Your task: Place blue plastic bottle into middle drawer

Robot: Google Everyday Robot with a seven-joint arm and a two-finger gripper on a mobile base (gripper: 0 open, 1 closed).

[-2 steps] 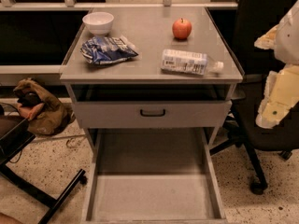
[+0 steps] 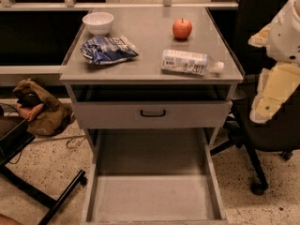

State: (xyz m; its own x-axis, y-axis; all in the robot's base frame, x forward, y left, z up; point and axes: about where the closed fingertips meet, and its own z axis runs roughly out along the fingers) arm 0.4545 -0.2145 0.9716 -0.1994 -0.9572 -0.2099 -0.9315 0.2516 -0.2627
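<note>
The blue plastic bottle lies on its side on the grey cabinet top, right of centre, with its white cap pointing right. The middle drawer is a wide grey tray pulled out at the bottom of the cabinet, with nothing in it. My gripper hangs at the right edge of the view, beyond the cabinet's right side. It is higher than the cabinet top, apart from the bottle, and holds nothing that I can see.
On the top are a white bowl, a blue-and-white foil snack bag and a red apple. A shut drawer front with a black handle sits above the open tray. An office chair stands to the right and a brown bag to the left.
</note>
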